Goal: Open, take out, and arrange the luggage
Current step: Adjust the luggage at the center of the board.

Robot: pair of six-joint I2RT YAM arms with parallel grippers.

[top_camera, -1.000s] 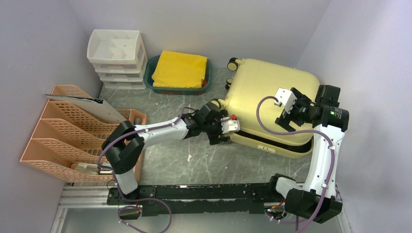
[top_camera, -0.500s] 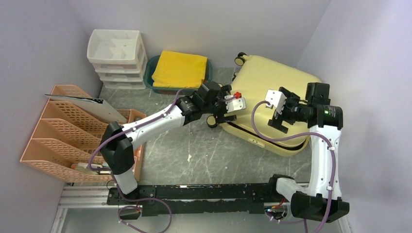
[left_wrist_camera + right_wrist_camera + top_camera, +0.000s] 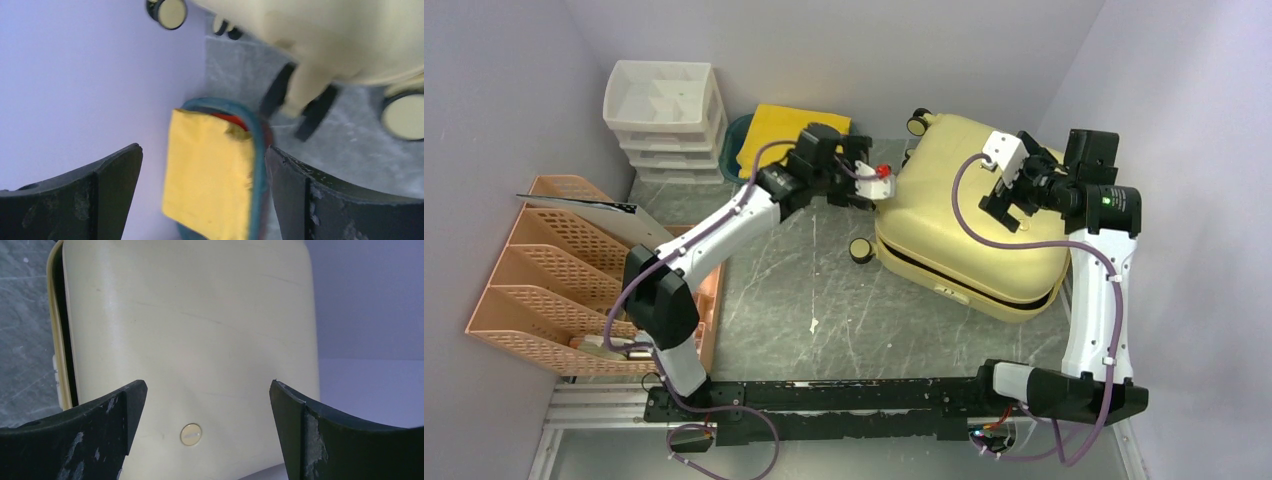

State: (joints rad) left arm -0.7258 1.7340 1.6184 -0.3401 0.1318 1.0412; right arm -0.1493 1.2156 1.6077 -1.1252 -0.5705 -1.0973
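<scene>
The luggage (image 3: 969,225), a pale yellow hard-shell suitcase, lies flat at the right of the table, a dark seam showing along its near side. Two of its wheels (image 3: 860,250) (image 3: 918,122) stick out on the left. My left gripper (image 3: 861,178) hovers open just left of the suitcase's back-left corner, holding nothing; its wrist view shows the luggage (image 3: 320,40) at top right beyond the open left gripper (image 3: 204,170). My right gripper (image 3: 1009,205) hangs open over the lid. In its wrist view, the right gripper (image 3: 207,400) frames the smooth shell (image 3: 190,330) and a small round badge (image 3: 191,434).
A teal tray (image 3: 742,130) holding a yellow cloth (image 3: 779,125) sits at the back, beside a white drawer unit (image 3: 664,115). An orange file rack (image 3: 554,270) fills the left side. Walls stand close behind and to the right of the suitcase.
The left gripper left the suitcase's near-left edge and swung back toward the tray, opening a little wider. The suitcase turned roughly in place. The right gripper moved back and up.
</scene>
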